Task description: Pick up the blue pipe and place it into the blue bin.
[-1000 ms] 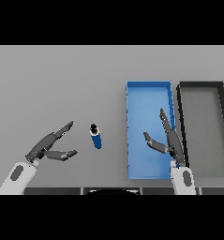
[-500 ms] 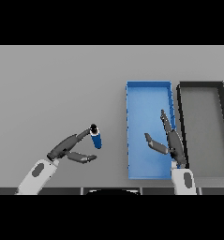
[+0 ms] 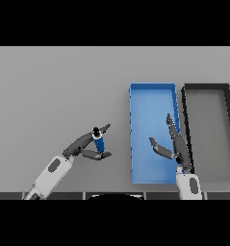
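A short blue pipe [image 3: 98, 141] with a dark end stands upright on the grey table, left of the blue bin [image 3: 152, 95]. My left hand [image 3: 86, 145] has reached it: straight fingers lie along its far side and the thumb sits against its near side, the pipe between them, not clearly clasped. Over the bin's right half hovers my right hand [image 3: 175, 145], open, with fingers pointing up and thumb spread left.
A black bin [image 3: 206, 88] stands directly right of the blue one, their long walls side by side. The table's front edge runs just below both forearms.
My left hand has travelled right and forward from the table's left, bringing fingers and thumb around the pipe. The pipe and the right hand have kept their places.
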